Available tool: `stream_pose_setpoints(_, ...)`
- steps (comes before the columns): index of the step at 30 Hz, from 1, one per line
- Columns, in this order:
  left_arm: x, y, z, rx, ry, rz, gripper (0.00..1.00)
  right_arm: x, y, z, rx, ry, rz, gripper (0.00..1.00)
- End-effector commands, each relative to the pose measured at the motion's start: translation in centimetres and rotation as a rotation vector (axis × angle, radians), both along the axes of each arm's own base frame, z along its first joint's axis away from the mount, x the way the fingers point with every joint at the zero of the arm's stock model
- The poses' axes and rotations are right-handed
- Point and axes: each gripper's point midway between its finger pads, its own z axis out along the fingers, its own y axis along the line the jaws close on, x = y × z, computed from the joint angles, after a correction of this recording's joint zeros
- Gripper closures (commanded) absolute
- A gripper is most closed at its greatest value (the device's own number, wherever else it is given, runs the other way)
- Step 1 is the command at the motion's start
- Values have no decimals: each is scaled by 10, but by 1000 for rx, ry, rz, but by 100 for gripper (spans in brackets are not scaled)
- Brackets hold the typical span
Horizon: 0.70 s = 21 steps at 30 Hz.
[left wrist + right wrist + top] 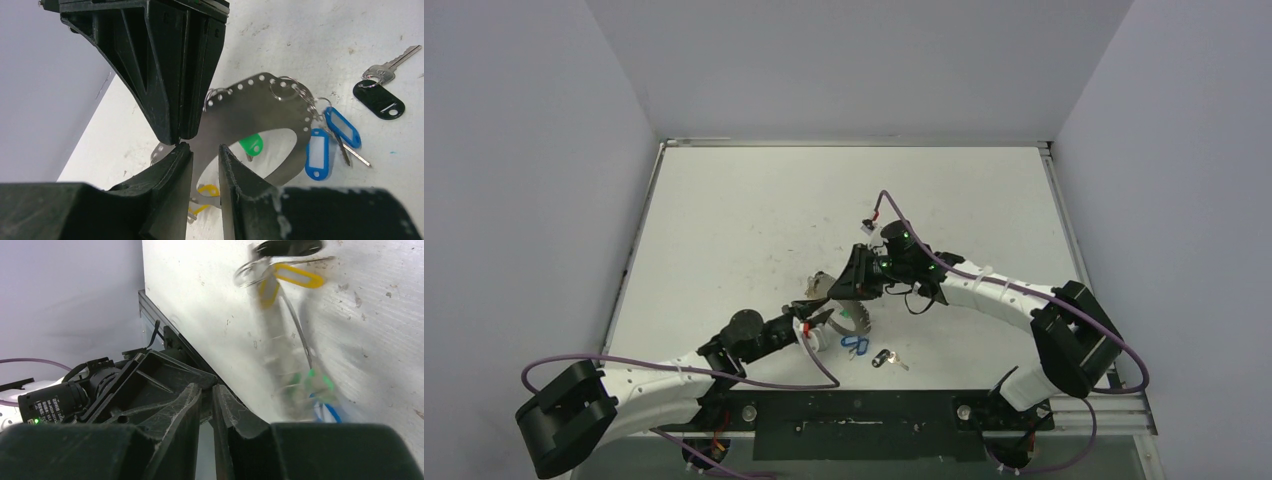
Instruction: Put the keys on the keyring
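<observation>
The keyring [250, 100] is a flat silvery band with small holes, tilted up off the table [300, 30]. My left gripper [205, 160] has its fingers close on either side of the band, near its left part. Blue keys [318, 152], a green one [251, 145] and a yellow one [210, 191] hang from it. A black-tagged key [378, 98] lies loose on the table to the right. My right gripper [177, 137] is slightly open and empty, with its tips at the ring's left edge. In the right wrist view the keyring [280, 340] is blurred beside my right gripper [207, 390].
In the top view the keyring [852, 315], left gripper [812, 320] and right gripper [839, 288] crowd together near the table's front middle. The black key [882, 358] lies close to the front edge. Purple cables loop by both arm bases.
</observation>
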Motion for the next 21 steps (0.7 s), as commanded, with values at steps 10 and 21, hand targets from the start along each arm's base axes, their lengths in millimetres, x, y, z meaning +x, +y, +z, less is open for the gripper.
stream_pose_setpoints(10, 12, 0, 30, -151, 42, 87, 70, 21, -28, -13, -137, -75, 27, 75)
stream_pose_setpoints(21, 34, 37, -1, -516, 577, 519, 37, 48, -139, -90, -492, -58, -73, 40)
